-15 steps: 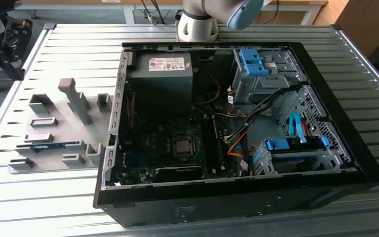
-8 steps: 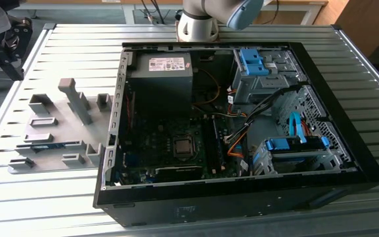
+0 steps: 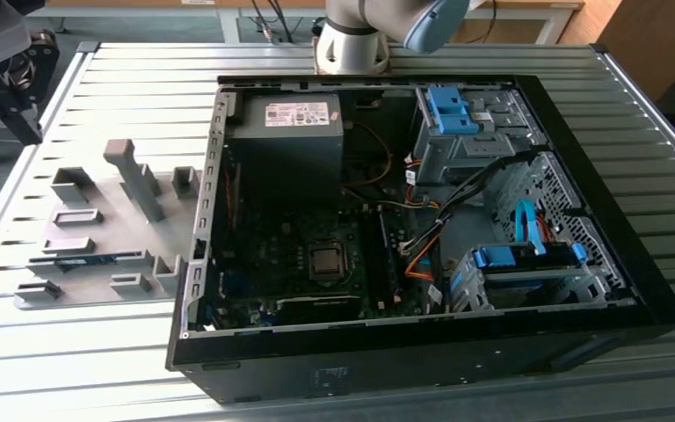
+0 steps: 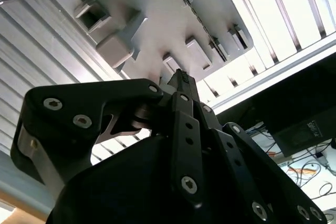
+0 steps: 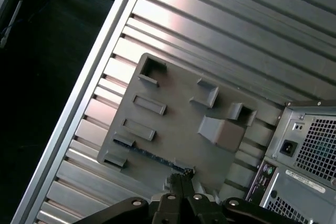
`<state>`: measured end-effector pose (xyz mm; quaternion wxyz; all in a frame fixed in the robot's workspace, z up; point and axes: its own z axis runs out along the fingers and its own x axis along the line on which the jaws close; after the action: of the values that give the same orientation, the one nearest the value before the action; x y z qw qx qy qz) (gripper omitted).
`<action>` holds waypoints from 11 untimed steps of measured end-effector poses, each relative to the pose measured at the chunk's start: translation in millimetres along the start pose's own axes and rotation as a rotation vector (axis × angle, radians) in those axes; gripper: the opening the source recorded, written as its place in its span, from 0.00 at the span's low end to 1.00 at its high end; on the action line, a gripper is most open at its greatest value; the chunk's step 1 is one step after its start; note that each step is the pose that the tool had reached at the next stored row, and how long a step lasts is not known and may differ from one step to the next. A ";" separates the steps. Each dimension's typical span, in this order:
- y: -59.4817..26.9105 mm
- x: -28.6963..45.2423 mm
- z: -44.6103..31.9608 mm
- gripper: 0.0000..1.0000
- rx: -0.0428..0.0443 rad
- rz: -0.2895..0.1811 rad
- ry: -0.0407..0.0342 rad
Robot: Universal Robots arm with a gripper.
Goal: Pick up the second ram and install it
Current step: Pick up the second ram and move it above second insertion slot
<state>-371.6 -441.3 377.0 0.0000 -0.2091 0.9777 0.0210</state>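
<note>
Ram (image 5: 156, 157) noted in holder (image 5: 178, 124) on desk (image 5: 236, 24).
End effector (image 5: 181, 178) seen closed, empty, clear of ram.

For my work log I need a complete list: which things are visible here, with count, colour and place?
second ram: one, blue-green, in a slot of the holder tray.
holder tray: one, grey, on the table beside the case.
case: one, black, open, on the table.
drive-bay clips: two, bright blue, inside the case.
table: one, silver, slatted.
arm: one, pale grey, base behind the case.
tool: one, black, above the tray, nearest the ram.
</note>
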 end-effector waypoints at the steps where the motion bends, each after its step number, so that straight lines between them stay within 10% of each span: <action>1: 0.0 0.0 0.2 0.10 -0.0001 -0.015 0.0007; 11: -0.1 0.1 1.6 0.10 -0.0016 -0.181 0.0074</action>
<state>-371.7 -441.3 375.4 -0.0018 -0.2967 0.9547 0.0209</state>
